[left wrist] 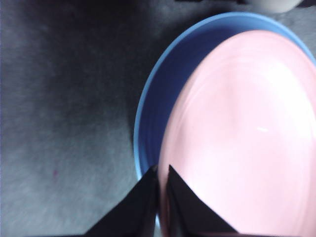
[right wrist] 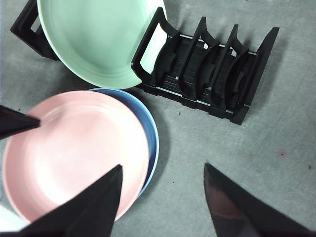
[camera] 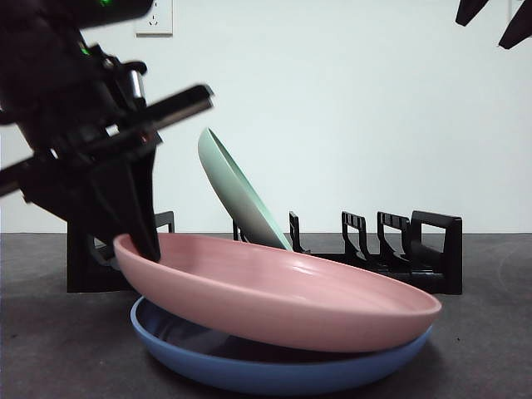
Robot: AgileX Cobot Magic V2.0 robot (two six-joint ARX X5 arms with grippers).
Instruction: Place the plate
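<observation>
Your left gripper [camera: 137, 241] is clamped on the round pink plate's [camera: 283, 291] rim at frame left, tilting it off the blue plate [camera: 274, 370]. The black slotted rack [camera: 399, 249] sits behind, toward the right; your right gripper [right wrist: 163, 197] waits half open and empty.

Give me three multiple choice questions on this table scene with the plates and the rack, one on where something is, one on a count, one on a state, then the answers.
1. Where is the green plate?
A. Standing in the black rack
B. Flat on the table
C. Under the blue plate

2. How many plates are in view?
A. Two
B. Three
C. Five

3. What is the left gripper doing?
A. Hanging open, away from everything
B. Shut on the pink plate's rim
C. Holding the rack

Answers: 1 A, the green plate leans in a rack slot. 2 B, green, pink plate and blue plate. 3 B, its jaws pinch the pink rim, which sits tilted on the blue plate.
</observation>
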